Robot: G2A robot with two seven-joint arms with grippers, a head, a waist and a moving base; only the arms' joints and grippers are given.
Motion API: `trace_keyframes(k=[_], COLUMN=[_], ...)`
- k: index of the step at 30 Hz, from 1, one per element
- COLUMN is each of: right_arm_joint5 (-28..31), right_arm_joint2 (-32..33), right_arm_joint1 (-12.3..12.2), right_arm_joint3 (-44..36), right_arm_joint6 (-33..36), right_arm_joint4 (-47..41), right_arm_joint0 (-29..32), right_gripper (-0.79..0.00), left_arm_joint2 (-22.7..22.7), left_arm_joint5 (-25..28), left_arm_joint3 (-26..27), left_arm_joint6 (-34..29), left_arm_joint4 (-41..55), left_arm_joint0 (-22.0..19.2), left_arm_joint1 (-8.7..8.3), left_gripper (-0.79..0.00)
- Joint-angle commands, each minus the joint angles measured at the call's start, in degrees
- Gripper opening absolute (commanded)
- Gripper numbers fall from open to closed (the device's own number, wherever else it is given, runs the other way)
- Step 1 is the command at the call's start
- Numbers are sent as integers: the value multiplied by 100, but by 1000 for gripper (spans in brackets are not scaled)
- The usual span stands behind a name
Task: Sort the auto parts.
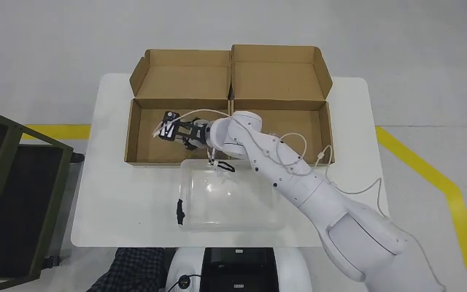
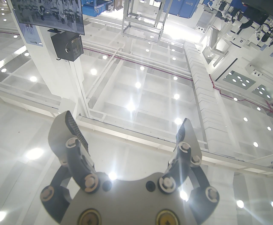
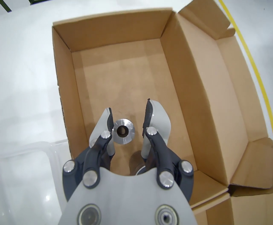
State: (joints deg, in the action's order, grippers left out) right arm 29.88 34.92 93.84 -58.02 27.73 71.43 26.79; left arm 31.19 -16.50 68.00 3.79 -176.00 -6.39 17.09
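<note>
A white tabletop is spreading out beneath the right hand. A dark green cart is standing on the floor well ahead of that hand, and a yellow floor stripe is running far behind it. Ceiling lights are shining ahead of the left hand, beside a dark screen.

White surface, left cardboard box and right cardboard box open, touching side by side on far half, clear plastic bin just nearer, at centre
</note>
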Motion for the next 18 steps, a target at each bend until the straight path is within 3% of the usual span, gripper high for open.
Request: trace_keyframes(k=[1,9,18], right_arm_joint5=[13,224,404], right_arm_joint2=[83,714,1746], right_arm_joint1=[-36,-333,-735], right_arm_joint3=[-223,-1632,-3340], right_arm_joint6=[-2,17,-184], right_arm_joint4=[48,156,567], right_arm_joint0=[52,722,1893], right_gripper=[-496,-459,-409], left_arm_joint2=[0,0,0], left_arm_joint5=[0,0,0], left_arm_joint3=[0,0,0], left_arm_joint6=[0,0,0], left_arm_joint4=[0,0,0], left_arm_joint0=[0,0,0], left_arm_joint1=[0,0,0], left_gripper=[0,0,0])
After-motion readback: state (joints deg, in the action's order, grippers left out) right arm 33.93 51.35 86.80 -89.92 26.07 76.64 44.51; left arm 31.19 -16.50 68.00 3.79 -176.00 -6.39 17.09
